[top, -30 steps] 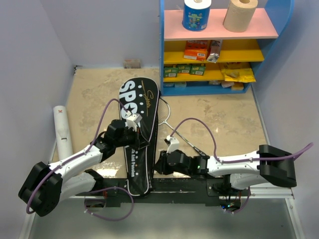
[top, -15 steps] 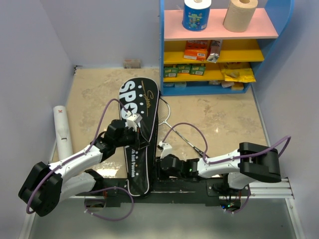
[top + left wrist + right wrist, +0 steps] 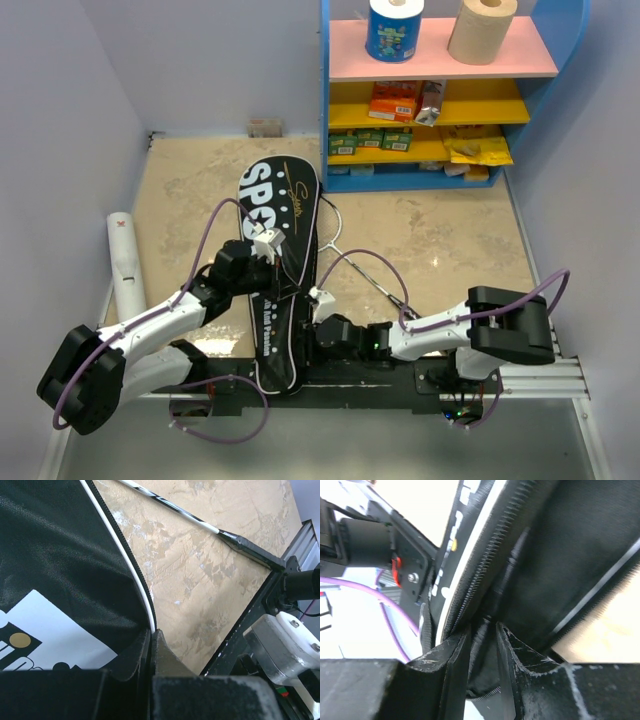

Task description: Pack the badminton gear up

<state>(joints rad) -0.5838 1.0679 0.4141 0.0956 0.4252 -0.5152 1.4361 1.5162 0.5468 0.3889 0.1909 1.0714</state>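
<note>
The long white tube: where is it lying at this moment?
In the top view the long white tube lies at the left edge of the table, beside the wall, left of the left arm and the black cover.

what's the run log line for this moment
left gripper: shut on cover edge | right gripper: jaws apart beside zipper edge, grip unclear | racket: shaft lies outside cover
</note>
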